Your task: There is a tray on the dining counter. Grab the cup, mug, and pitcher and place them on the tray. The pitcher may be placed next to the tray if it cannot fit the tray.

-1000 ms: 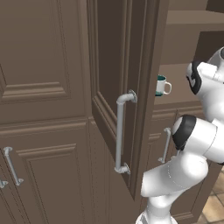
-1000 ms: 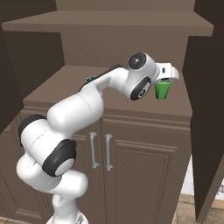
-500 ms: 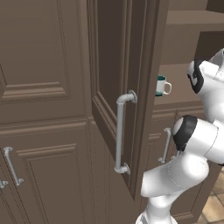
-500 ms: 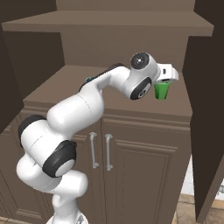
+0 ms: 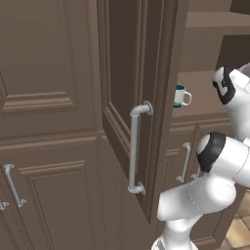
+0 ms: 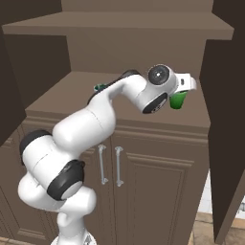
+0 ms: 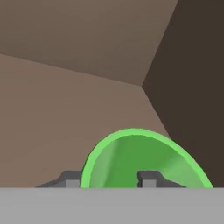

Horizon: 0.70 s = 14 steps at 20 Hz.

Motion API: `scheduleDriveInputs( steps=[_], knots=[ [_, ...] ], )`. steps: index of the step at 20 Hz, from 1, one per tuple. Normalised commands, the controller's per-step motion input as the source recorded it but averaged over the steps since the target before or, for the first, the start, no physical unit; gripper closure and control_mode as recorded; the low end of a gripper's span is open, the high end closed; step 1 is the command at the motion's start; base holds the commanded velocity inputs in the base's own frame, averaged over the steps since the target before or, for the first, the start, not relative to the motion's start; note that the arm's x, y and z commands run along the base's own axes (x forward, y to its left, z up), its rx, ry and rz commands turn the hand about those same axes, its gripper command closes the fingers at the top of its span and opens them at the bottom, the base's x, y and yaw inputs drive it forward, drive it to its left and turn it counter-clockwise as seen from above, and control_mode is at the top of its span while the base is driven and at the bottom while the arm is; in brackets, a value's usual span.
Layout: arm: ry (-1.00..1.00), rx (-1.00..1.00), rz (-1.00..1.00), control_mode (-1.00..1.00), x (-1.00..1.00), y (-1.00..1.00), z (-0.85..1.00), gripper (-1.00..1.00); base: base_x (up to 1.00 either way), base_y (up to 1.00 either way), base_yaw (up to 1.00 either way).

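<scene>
Claw: on my hand view I saw the gripper (image 7: pixel 108 180) straddling the cup's rim, one finger (image 7: pixel 70 178) outside the wall and the other finger inside the bowl; the jaws stood wide open around that wall, not pressing it yet.
Cup: the green cup (image 7: pixel 144 159) sat right at the claw, its open mouth facing my hand camera; from the right base view I saw the cup (image 6: pixel 178 100) just under the hand, near the right front part of the brown cabinet counter (image 6: pixel 95 103), close to the dark side wall on the right.
Arm: I saw it reach up and across the counter from the lower left of the right base view.
Mug: farther back on my left base view, the teal-and-white mug (image 5: pixel 180 95) stood upright on the counter (image 5: pixel 200 93), its handle pointing right, just past the edge of the open cabinet door (image 5: pixel 139 88), well apart from the claw.
</scene>
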Motion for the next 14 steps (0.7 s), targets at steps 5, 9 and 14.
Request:
scheduleDriveInputs(
  steps=[5, 9, 14],
  knots=[
    [-0.03, 0.0, 0.01, -1.0, 0.01, -0.13, -0.42, 1.0, 0.0, 0.0, 0.0],
    [-0.09, -0.07, -0.01, -1.0, 0.06, -0.04, -0.26, 1.0, 0.0, 0.0, 0.0],
    [-0.04, -0.04, -0.02, -1.0, -0.22, 0.06, 0.0, 1.0, 0.0, 0.0, 0.0]
  ],
)
